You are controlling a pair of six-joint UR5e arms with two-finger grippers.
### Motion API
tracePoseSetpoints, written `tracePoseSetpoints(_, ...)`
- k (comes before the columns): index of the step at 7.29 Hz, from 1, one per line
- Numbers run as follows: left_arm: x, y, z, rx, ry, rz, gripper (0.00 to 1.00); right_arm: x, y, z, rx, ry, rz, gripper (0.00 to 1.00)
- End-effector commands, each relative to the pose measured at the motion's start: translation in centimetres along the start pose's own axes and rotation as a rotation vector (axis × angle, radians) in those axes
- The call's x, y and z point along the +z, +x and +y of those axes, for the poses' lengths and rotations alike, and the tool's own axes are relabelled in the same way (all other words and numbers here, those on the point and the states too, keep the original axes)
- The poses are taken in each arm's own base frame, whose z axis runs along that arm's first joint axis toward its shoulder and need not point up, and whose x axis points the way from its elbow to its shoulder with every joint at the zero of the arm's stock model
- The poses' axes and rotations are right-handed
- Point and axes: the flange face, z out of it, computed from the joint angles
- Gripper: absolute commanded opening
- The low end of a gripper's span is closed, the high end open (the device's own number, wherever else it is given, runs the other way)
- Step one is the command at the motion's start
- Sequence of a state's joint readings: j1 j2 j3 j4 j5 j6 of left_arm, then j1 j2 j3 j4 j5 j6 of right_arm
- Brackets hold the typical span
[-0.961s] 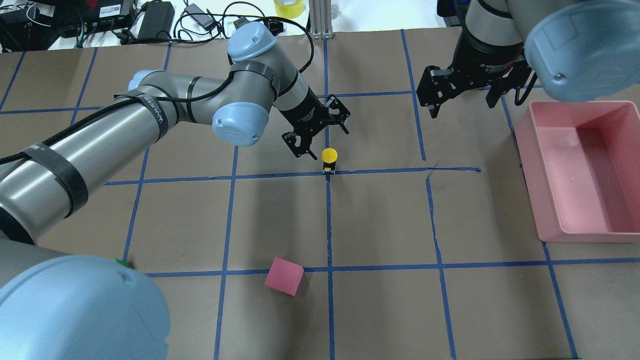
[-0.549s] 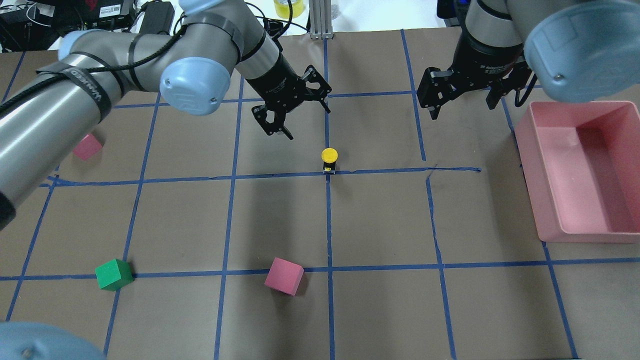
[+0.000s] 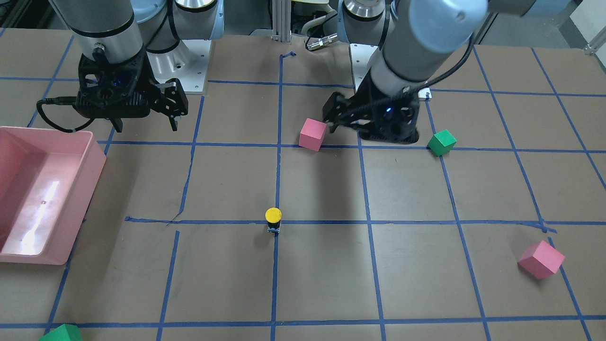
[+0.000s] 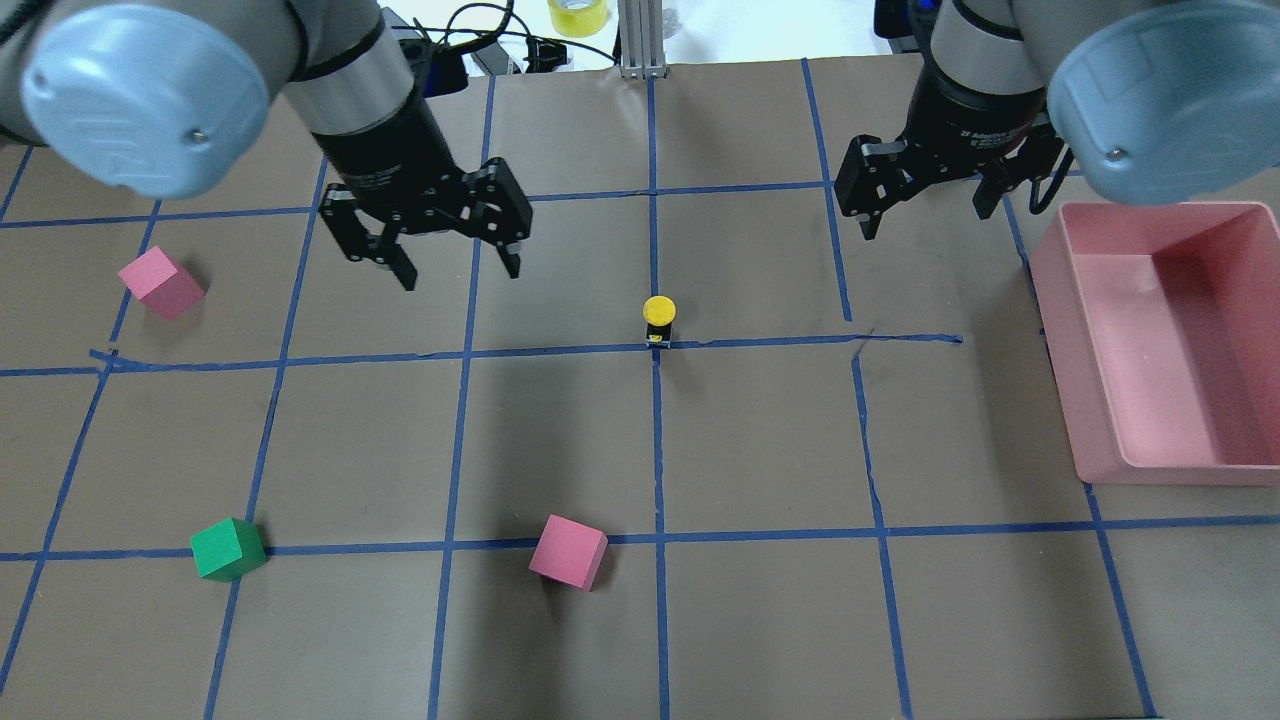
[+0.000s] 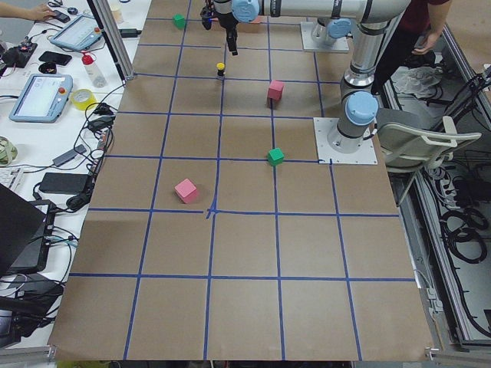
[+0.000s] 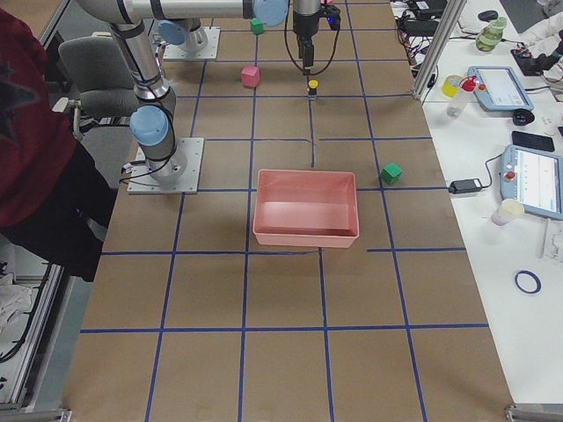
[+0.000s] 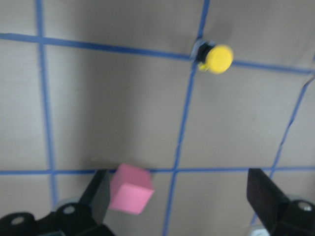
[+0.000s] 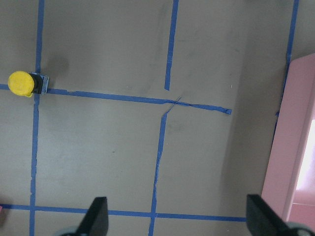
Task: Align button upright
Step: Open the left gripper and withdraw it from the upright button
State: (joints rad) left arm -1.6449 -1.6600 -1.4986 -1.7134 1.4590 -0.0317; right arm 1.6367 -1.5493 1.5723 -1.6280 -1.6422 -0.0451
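The button [image 4: 658,318] stands upright on a blue tape crossing at the table's middle, yellow cap on top, black body and pale base below. It also shows in the front view [image 3: 273,219], the left wrist view [image 7: 215,57] and the right wrist view [image 8: 23,83]. My left gripper [image 4: 460,272] is open and empty, raised well to the left of the button. My right gripper [image 4: 925,215] is open and empty, raised to the button's far right, near the bin.
A pink bin [image 4: 1055,300] sits at the right edge. A pink cube [image 4: 568,552] lies near the front centre, another pink cube [image 4: 160,283] at the far left, and a green cube [image 4: 228,548] at the front left. Another green cube [image 3: 61,334] lies at the far side.
My left arm has swung left, away from the button it was hovering beside; its gripper stays open. The button and the right arm have not moved.
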Motion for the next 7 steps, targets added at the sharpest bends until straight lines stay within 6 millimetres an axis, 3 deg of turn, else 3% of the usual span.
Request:
tracePoseSetpoints(1,-3.1,-4.6,2.7,0.015,0.015,-0.092,1.00,0.0,0.1,0.0,0.002,0.002,0.001,1.00)
tracePoseSetpoints(2,-4.0,-4.5,3.5,0.022,0.044,-0.091,1.00,-0.1,0.1,-0.1,0.003,0.005,0.002,1.00)
tracePoseSetpoints(3,-5.7,-4.2,3.4,0.156,0.155,-0.103,1.00,-0.1,0.1,-0.1,0.001,0.004,0.004,1.00)
tracePoseSetpoints(4,-5.4,-4.8,3.5,0.243,0.175,-0.120,1.00,-0.1,0.0,0.0,0.001,0.002,0.002,1.00)
tracePoseSetpoints(7,-5.9,-4.8,5.0,0.242,0.199,-0.122,1.00,0.0,0.1,0.0,0.002,0.002,0.002,1.00)
